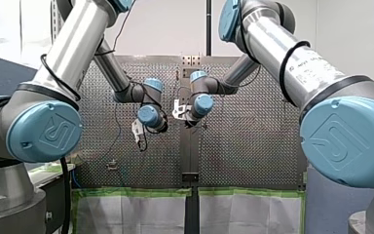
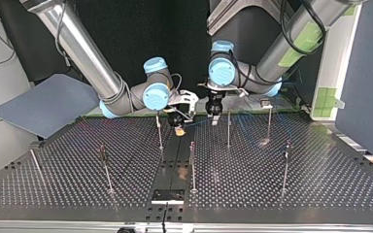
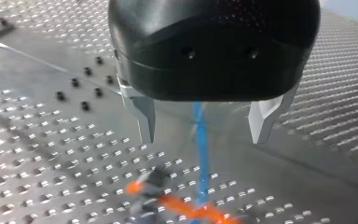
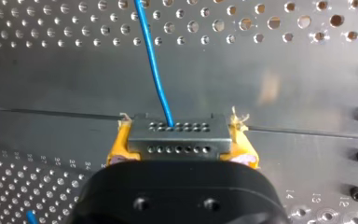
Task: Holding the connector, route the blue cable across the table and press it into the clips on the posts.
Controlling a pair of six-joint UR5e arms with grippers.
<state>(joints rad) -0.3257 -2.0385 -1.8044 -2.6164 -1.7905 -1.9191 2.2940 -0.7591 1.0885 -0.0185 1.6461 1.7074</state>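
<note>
Blue cable (image 3: 199,149): left wrist view, running between the fingers (image 3: 144,116) over the worktop (image 3: 37,154).
Left end effector (image 3: 204,133): metal fingers apart, not gripping.
Right end effector (image 4: 179,135): right wrist view, yellow pads (image 4: 115,148) clamped on the connector (image 4: 176,140).
Cable end: enters the connector's upper row of holes.
Posts (image 2: 228,128): top view, upright near both end effectors.

Blue cable (image 4: 154,70), bright against the silver surface (image 4: 284,74) dotted with holes. Now the connector (image 4: 177,137): grey, two rows of dark pinholes. Right gripper (image 4: 179,128): yellow pads (image 4: 115,147), black body. Left gripper (image 3: 203,140): black too, fingers (image 3: 144,116) bare metal, an orange blur (image 3: 186,210) below. Arm joints (image 1: 44,131) capped light blue.
</note>
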